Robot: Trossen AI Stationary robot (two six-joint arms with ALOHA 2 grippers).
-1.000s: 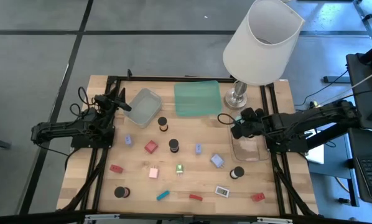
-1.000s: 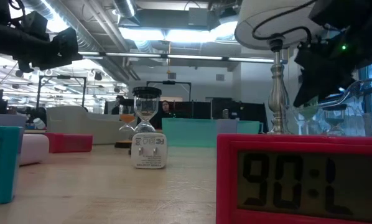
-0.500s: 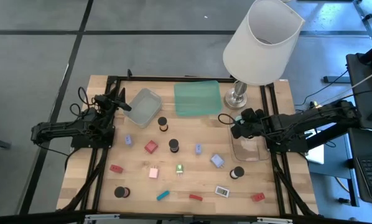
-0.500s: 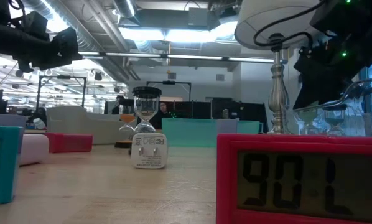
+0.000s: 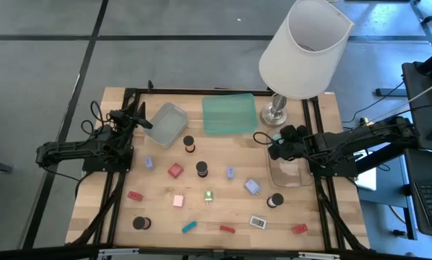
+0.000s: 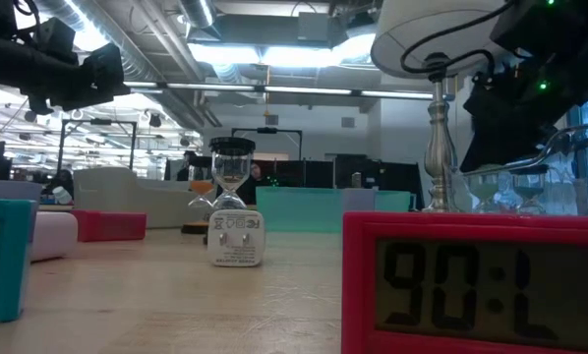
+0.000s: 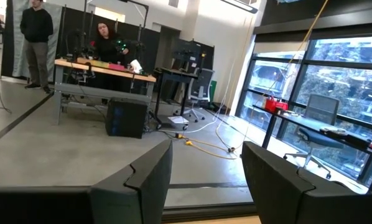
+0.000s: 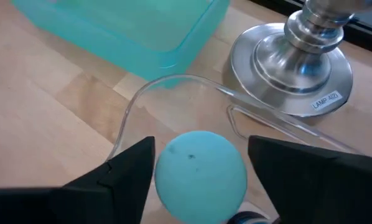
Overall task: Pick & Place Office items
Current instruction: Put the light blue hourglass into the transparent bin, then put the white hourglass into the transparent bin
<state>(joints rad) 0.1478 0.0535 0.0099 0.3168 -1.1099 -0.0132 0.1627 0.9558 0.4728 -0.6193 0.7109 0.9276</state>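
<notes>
I am releasing a mint-green cap (image 8: 200, 167) over the clear tray (image 8: 173, 84)
My right gripper (image 8: 198, 171) is spreading beside the lamp base (image 8: 298, 62); I should widen fully before lifting; my left gripper (image 7: 204, 180) is waiting half-open, empty

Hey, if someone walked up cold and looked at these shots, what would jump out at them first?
Probably the big white-shaded lamp at the table's far right corner, beside the green tray. Next, the right gripper over the clear tray near the lamp base, its open fingers flanking a mint-green cap. Then the many small coloured pieces scattered over the wooden table, while the left gripper waits beside the grey tray.
</notes>
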